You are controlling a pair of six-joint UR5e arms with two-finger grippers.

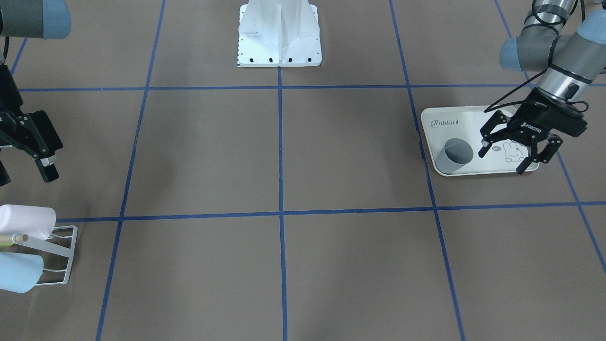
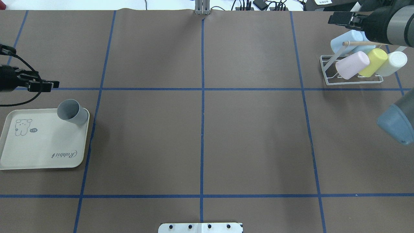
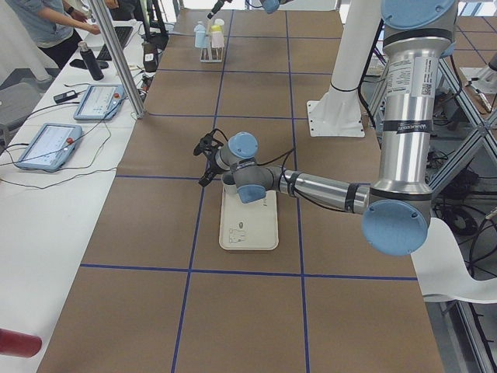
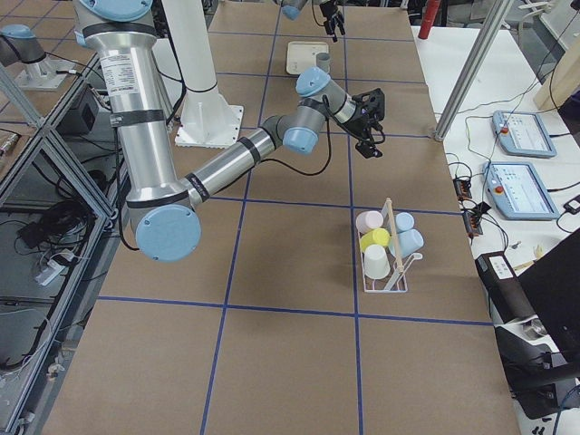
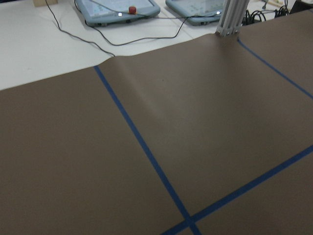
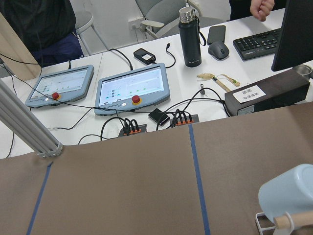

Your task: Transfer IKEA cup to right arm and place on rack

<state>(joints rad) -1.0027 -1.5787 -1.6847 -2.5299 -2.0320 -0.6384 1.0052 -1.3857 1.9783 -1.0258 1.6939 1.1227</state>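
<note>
Overhead exterior shows the grey IKEA cup (image 2: 72, 112) upright on the rabbit-print tray (image 2: 42, 155), near the left gripper (image 1: 501, 163), whose jaws are spread and empty. The right gripper (image 1: 24, 179), jaws also apart, hovers near the rack (image 2: 352, 81).

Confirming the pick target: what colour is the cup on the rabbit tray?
Grey. The cup sits at a corner of the cream tray; clearest in the overhead exterior view.
</note>
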